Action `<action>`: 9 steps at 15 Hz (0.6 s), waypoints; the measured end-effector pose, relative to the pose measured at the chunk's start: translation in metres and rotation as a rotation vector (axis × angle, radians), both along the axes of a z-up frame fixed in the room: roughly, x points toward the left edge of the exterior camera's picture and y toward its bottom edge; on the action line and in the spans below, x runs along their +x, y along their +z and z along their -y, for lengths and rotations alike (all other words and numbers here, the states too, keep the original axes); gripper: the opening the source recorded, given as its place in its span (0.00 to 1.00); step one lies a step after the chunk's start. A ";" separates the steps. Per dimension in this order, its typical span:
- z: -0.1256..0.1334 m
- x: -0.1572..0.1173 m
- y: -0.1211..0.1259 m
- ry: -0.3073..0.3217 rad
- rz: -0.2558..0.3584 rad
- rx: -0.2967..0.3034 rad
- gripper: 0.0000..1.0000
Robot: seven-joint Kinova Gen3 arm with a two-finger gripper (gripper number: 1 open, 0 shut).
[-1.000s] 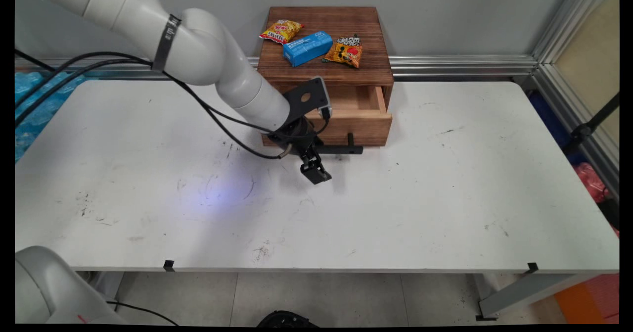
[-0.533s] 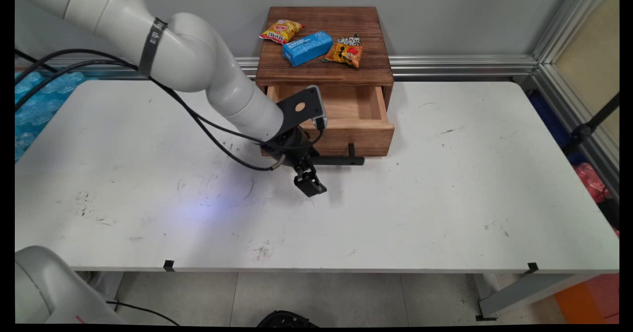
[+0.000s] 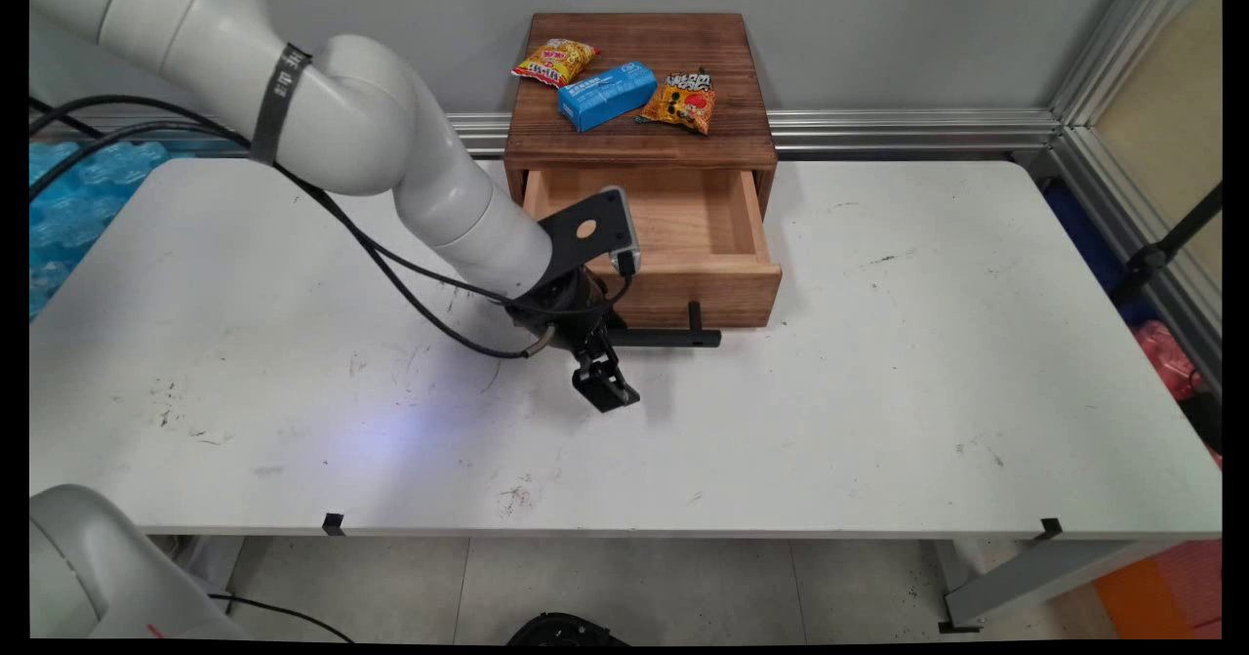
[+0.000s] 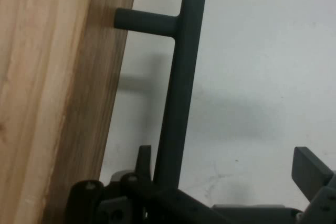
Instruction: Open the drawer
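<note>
Black gripper open around drawer handle

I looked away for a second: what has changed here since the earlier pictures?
The drawer has slid further out of the wooden cabinet toward the table's near side, the hand at its black handle moving with it. The three snack packs on top stayed put.

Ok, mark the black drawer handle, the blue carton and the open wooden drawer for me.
Black bar handle (image 4: 176, 98): hand view, middle of the bar.
Blue rectangular carton (image 3: 606, 95): main view, top face.
Open wooden drawer (image 3: 705, 293): main view, front panel.
</note>
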State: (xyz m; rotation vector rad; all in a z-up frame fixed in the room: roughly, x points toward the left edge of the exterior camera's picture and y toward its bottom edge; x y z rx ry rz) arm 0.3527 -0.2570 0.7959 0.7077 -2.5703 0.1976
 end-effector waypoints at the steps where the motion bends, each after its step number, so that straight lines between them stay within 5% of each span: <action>1: -0.003 -0.001 0.000 -0.002 -0.001 0.004 1.00; 9: -0.020 -0.007 -0.003 -0.017 -0.010 0.032 1.00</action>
